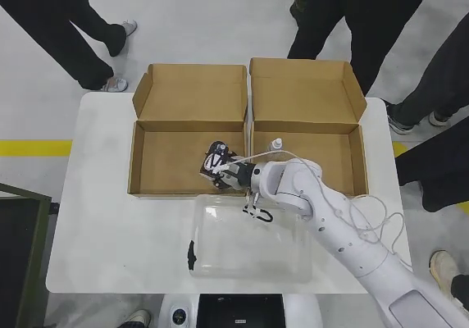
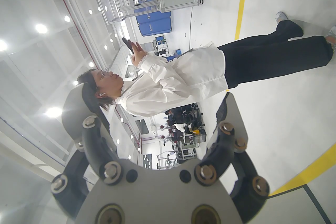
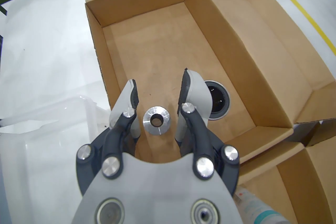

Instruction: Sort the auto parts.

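1. The white table [image 1: 95, 205] carries two open cardboard boxes side by side at its far edge and a clear plastic tub [image 1: 218, 250] nearer the robot.
2. The left box [image 3: 147, 33] has its lid flap folded back. Both of the metal parts seen in the right wrist view lie on its floor, near the corner closest to the tub and to the second box [image 1: 325, 160].
3. The right arm stretches across the tub, and the right gripper [image 3: 158, 77] hangs over that corner of the left box, released, with its fingers spread and nothing held.
4. The left gripper [image 2: 152, 94] points away into the room, fingers wide apart and empty.
5. A small bottle [image 1: 275, 146] stands in the second box by the wall shared with the left box.
6. A dark ring [image 3: 219, 104] with a metal rim lies flat on the box floor, partly hidden behind one finger of the right gripper.
7. A silver bushing [image 3: 156, 120] stands on the box floor with its bore facing up, between the two open fingers of the right gripper and touching neither pad.
8. A small black hook [image 1: 257, 215] hangs from the right arm over the tub's far edge, and a black piece [image 1: 191, 254] sits at its left rim.
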`<action>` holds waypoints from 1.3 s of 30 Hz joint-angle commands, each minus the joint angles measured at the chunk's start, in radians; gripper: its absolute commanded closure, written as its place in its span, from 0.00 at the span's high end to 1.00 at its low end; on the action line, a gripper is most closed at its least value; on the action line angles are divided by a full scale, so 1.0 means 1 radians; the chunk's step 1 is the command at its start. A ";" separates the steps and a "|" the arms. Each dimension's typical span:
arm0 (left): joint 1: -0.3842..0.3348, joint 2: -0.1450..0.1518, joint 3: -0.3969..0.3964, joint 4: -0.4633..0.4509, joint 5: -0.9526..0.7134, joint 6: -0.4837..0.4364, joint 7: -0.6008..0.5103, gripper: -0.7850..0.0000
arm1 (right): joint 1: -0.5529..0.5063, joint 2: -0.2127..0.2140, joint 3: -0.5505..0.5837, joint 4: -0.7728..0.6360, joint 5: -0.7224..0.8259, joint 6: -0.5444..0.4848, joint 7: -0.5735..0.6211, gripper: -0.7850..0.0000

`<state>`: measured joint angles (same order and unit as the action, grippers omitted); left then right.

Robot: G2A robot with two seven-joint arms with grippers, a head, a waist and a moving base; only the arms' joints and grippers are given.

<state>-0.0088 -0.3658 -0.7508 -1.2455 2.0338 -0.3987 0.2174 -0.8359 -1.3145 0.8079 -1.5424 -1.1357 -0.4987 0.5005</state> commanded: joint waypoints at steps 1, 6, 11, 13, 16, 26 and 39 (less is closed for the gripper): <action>0.000 0.000 0.000 0.000 0.000 0.000 0.000 1.00 | -0.020 0.006 0.022 -0.037 0.011 -0.005 0.001 0.41; 0.000 0.000 0.000 0.000 0.000 0.000 0.000 1.00 | -0.092 0.026 0.092 -0.150 0.020 -0.013 -0.010 0.43; 0.000 0.000 0.000 0.000 0.000 0.000 0.000 1.00 | -0.191 0.050 0.174 -0.246 -0.007 -0.056 -0.103 0.45; 0.000 0.000 0.000 0.000 0.000 0.000 0.000 1.00 | -0.237 0.061 0.208 -0.281 -0.030 -0.061 -0.121 0.46; 0.000 0.000 0.000 0.000 0.000 0.000 0.000 1.00 | -0.315 0.075 0.265 -0.334 -0.053 -0.050 -0.156 0.47; 0.000 0.000 0.000 0.000 0.000 0.000 0.000 1.00 | -0.593 0.116 0.492 -0.483 -0.158 0.023 -0.301 0.89; 0.000 0.000 0.000 0.000 0.000 0.000 0.000 1.00 | -0.881 0.137 0.732 -0.621 -0.200 0.150 -0.419 1.00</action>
<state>-0.0088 -0.3658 -0.7508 -1.2455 2.0338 -0.3987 0.2174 -1.6972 -1.1778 1.5245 -2.1586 -1.3317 -0.3601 0.0917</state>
